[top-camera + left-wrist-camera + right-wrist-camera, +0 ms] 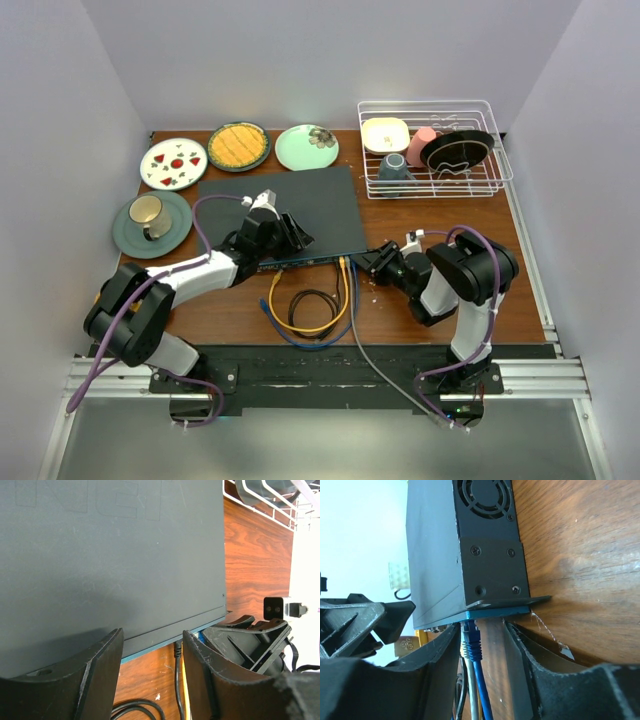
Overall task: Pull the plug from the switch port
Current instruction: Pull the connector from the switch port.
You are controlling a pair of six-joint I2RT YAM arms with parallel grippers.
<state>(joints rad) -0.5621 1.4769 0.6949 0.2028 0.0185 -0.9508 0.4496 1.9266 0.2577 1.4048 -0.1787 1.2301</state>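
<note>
Right wrist view: the blue cable plug [469,630], seated in the large flat dark-grey switch box [435,555] mid-worktop, fronting the near edge, is straddled by the partly open right gripper [481,632], the left gripper [151,634] likewise spread, so the unclamped box could be dragged along.

The top of the switch [285,205] reads to me as matt dark-grey painted metal, faintly scratched. In the right wrist view its end panel is a duller black sheet with small bright screws, and its front edge is blue with a slight sheen. The worktop [400,215] is reddish wood grain under a semi-gloss varnish. The left claw [152,650] and right claw [482,645] look like matt black plastic, scuffed pale along the edges. The plug [471,647] is ribbed blue plastic. The rack [436,102] is glossy white-coated wire.
</note>
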